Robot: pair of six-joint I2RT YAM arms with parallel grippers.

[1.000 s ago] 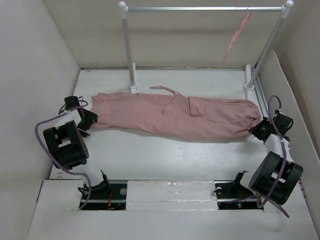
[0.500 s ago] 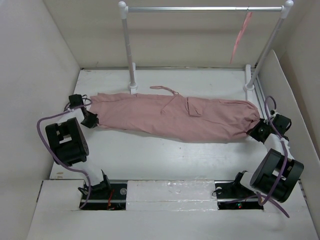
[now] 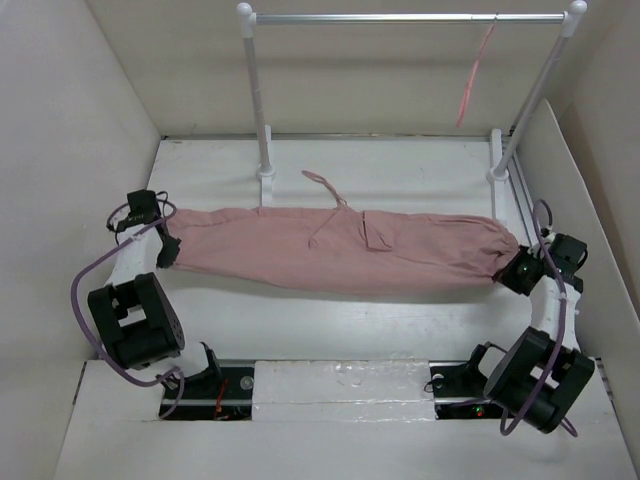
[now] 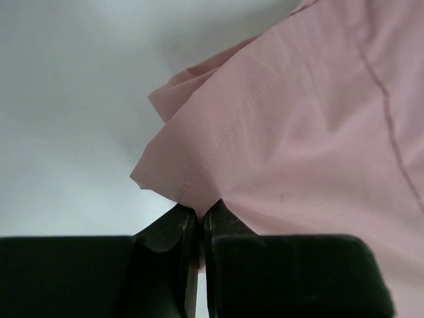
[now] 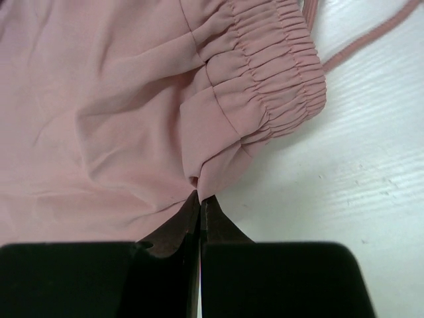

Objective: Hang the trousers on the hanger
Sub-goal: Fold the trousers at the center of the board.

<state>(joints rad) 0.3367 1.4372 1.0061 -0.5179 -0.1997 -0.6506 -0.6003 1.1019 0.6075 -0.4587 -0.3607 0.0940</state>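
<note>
My left end effector (image 4: pixel 200 222) is pinched shut on the trousers (image 3: pixel 340 250) at 9 o'clock, my right end effector (image 5: pixel 199 202) beside their 3 o'clock waistband (image 5: pixel 278 86), stretched across the bench (image 3: pixel 300 320); the hanger (image 3: pixel 472 75) at 1 o'clock hangs bare.

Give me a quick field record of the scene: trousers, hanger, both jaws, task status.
trousers: lying on the table, stretched left to right between the arms
hanger: hanging from the rail near its right end, bare
left jaws: shut on the trousers' left edge
right jaws: shut on fabric beside the gathered elastic end
status: trousers not yet on the hanger
</note>
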